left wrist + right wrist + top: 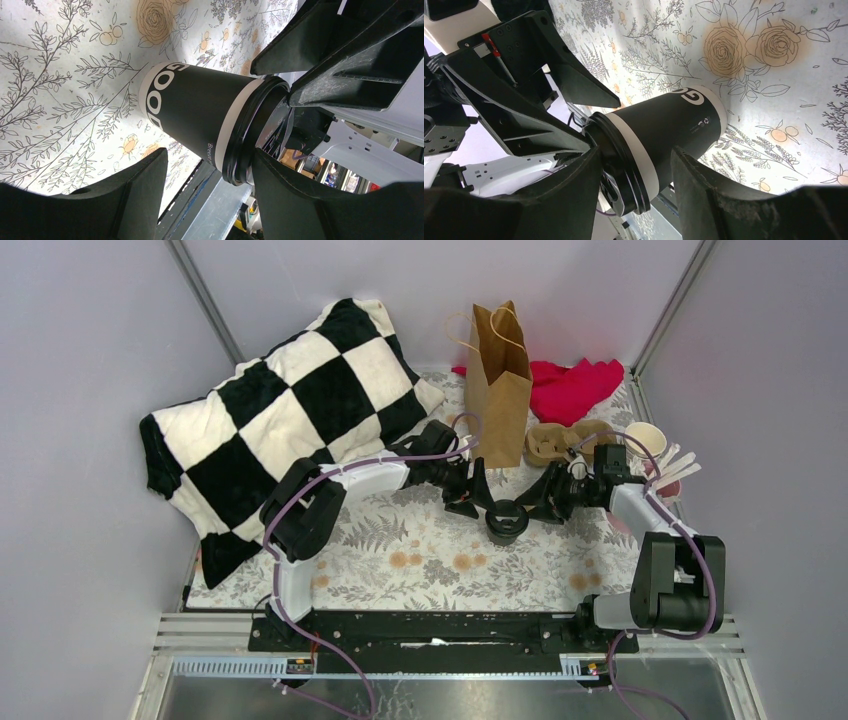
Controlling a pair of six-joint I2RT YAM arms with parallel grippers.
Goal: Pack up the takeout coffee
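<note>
Since the coffee cup [507,521] stands lidded in the middle of the bench [400,540], outside the brown paper bag [497,380] at the far side, packing looks barely begun. The left gripper [210,150] straddles it with jaws partly closed. Whether the right gripper [635,149], with one fingertip at the lid's edge, grips, I cannot tell.

Entry: my station, a lab test booth. Plain grey walls [90,340], metal corner posts [205,295], the rail [430,625] I am bolted to, flowered cloth [430,560] as work surface.

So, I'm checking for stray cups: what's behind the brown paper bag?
A red cloth lies behind the brown paper bag, showing mostly to its right. Anything directly behind the bag is covered.
</note>
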